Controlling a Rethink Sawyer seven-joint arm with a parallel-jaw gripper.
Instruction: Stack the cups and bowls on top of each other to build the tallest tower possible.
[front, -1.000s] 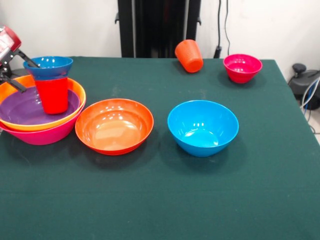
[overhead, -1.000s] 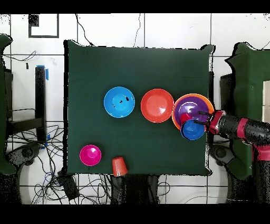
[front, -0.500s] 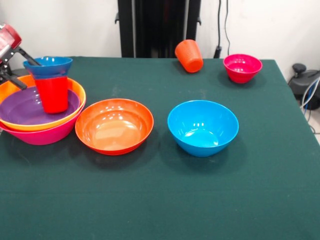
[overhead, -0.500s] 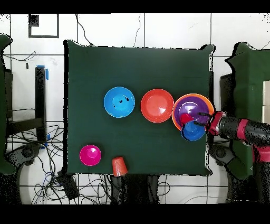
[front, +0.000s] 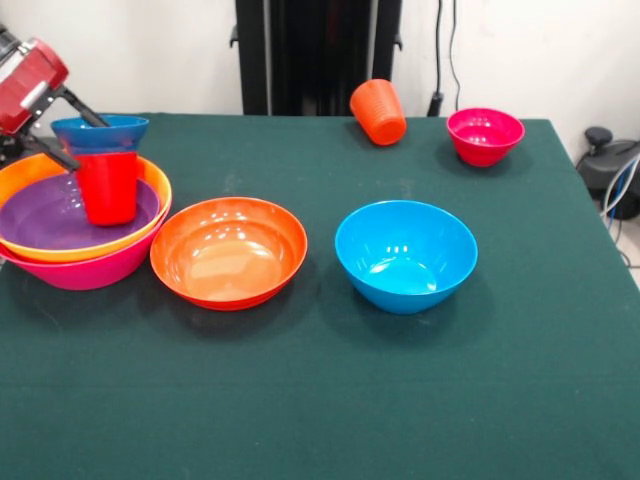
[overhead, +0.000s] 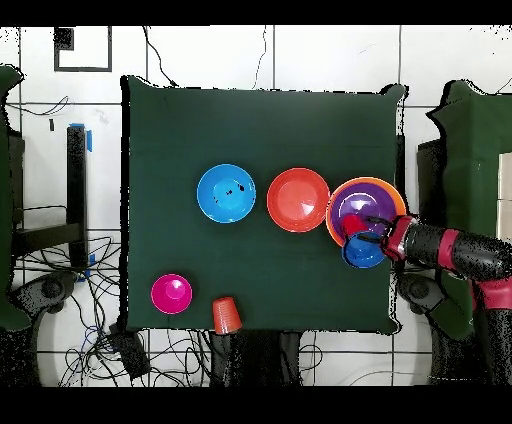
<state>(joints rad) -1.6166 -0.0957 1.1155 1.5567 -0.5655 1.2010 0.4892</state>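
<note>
1. Where a second ago the small blue bowl (front: 99, 132) sat squarely on the rim of the red cup (front: 108, 186), it now appears in the front view slightly shifted, but still on top of the cup at about the same height; from above it still overlaps the tower's edge.
2. The gripper (front: 62, 127) has swung in from the picture's edge, and its thin black fingers (front: 80, 104) reach to the blue bowl; whether they are pinching its rim or standing spread I cannot tell.
3. The tower (front: 75, 215) is unchanged below: big pink bowl (front: 95, 267), yellow-orange bowl (front: 158, 190), purple bowl (front: 45, 218), with the red cup upright inside.
4. Judged from this, the topmost piece has slipped or been pulled off-centre, so the tower has probably lost height and the bowl will need reseating.
5. Waiting loose on the counter (front: 400, 390) are the red-orange bowl (front: 228, 250) just beside the tower, the medium blue bowl (front: 405, 255), the magenta bowl (front: 485, 135), and the orange cup (front: 378, 111) lying on its side.
</note>
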